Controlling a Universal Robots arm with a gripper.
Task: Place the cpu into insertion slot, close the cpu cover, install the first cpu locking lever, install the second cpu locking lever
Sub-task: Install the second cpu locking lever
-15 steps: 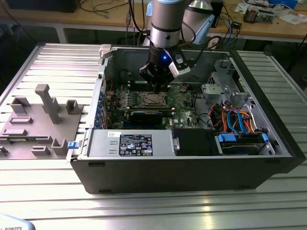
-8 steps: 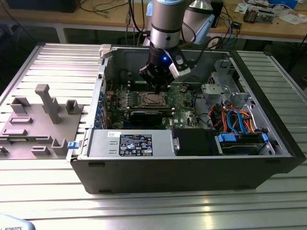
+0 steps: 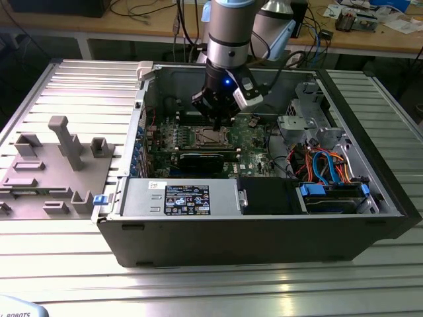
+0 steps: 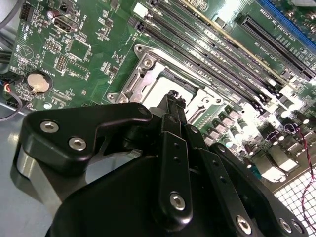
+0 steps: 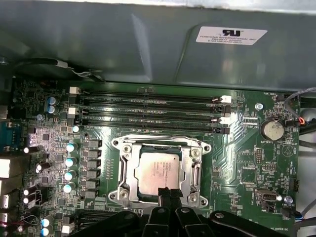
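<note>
The cpu point(image 5: 159, 172), a silver-grey square chip, lies flat in the insertion slot point(image 5: 120, 146) on the green motherboard. The silvery cpu cover point(image 5: 195, 170) lies down around the chip as a frame. My gripper point(image 5: 168, 192) hangs just above the near edge of the chip, shut, with nothing seen between its black fingertips. In the second wrist view the gripper point(image 4: 173, 101) points down at the socket's metal frame point(image 4: 140, 81). In the exterior view the gripper point(image 3: 216, 125) stands over the socket point(image 3: 213, 138) inside the open computer case. I cannot tell how the locking levers stand.
Long memory slots point(image 5: 148, 106) run beside the socket and a coin battery point(image 5: 272, 130) sits further off. A black card point(image 3: 201, 160), a power supply point(image 3: 178, 198) and blue and orange cables point(image 3: 324, 162) crowd the case. A grey fixture rack point(image 3: 63, 145) stands at the exterior view's left.
</note>
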